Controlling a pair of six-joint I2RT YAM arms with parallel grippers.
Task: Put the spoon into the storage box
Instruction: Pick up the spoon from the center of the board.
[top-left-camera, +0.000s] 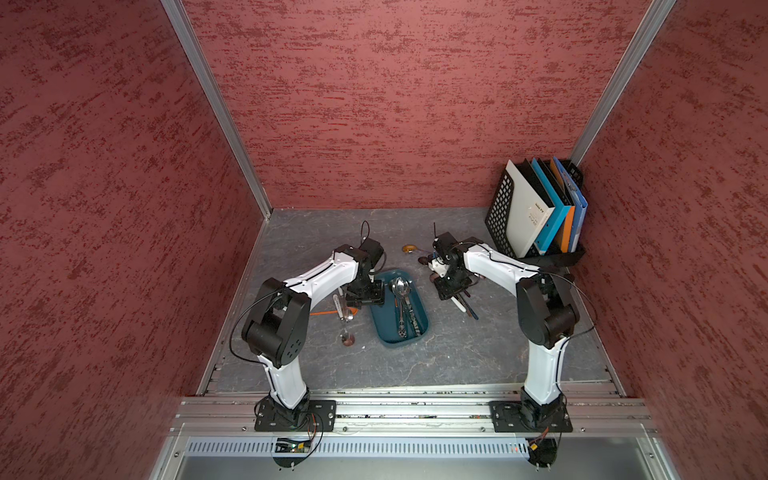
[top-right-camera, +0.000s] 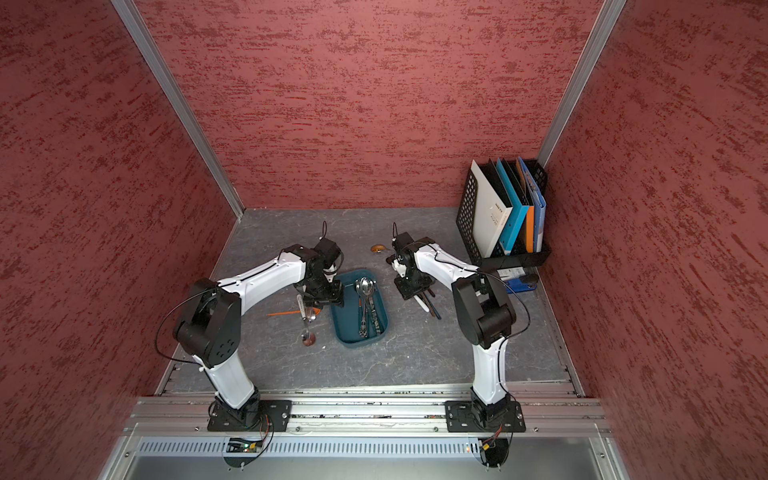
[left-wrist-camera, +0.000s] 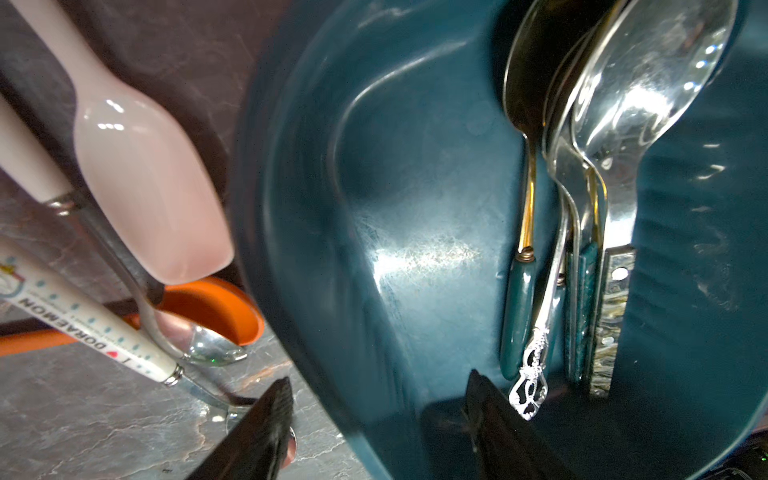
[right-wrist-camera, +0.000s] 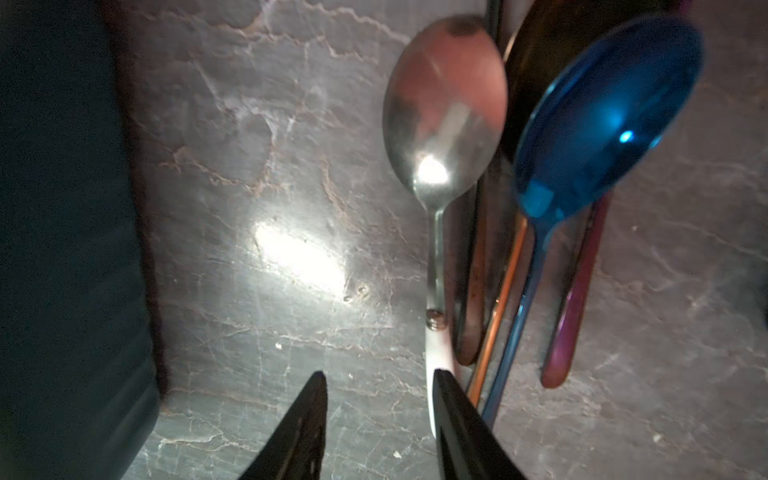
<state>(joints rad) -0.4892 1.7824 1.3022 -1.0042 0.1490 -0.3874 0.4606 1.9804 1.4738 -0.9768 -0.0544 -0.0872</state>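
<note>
The task is judged to be partly done. The storage box (top-left-camera: 381, 320) is seen lying near the middle of the surface (top-left-camera: 457, 357), and a bundle of spoons (top-left-camera: 401, 291) has already been laid lengthwise along one side of it, with the other side bare. More spoons are found outside it. Just beside its left edge a pale pink spoon (left-wrist-camera: 145, 166), an orange spoon (left-wrist-camera: 216, 307), a spoon with a printed handle (left-wrist-camera: 83, 328) and a metal spoon (left-wrist-camera: 212, 353) are piled across one another, and the bowl of the printed-handled spoon (top-left-camera: 347, 338) is seen nearer the front edge. To the right of the box a silver spoon with a white handle (right-wrist-camera: 444, 104), a blue spoon (right-wrist-camera: 602, 112) and a purple-handled spoon (right-wrist-camera: 573, 299) are grouped, and a gold-coloured spoon (top-left-camera: 409, 248) is seen toward the far edge. The left gripper (left-wrist-camera: 378, 399) is held over the box's left rim with its jaws apart and nothing between them. The right gripper (right-wrist-camera: 379, 376) is held low by the white handle, jaws likewise parted and empty, so a pickup is judged to be the step in hand. The surface is a grey marbled sheet, enclosed on three sides by red textured walls (top-left-camera: 415, 104). A black mesh rack of folders (top-left-camera: 498, 216) is set in the far right corner.
</note>
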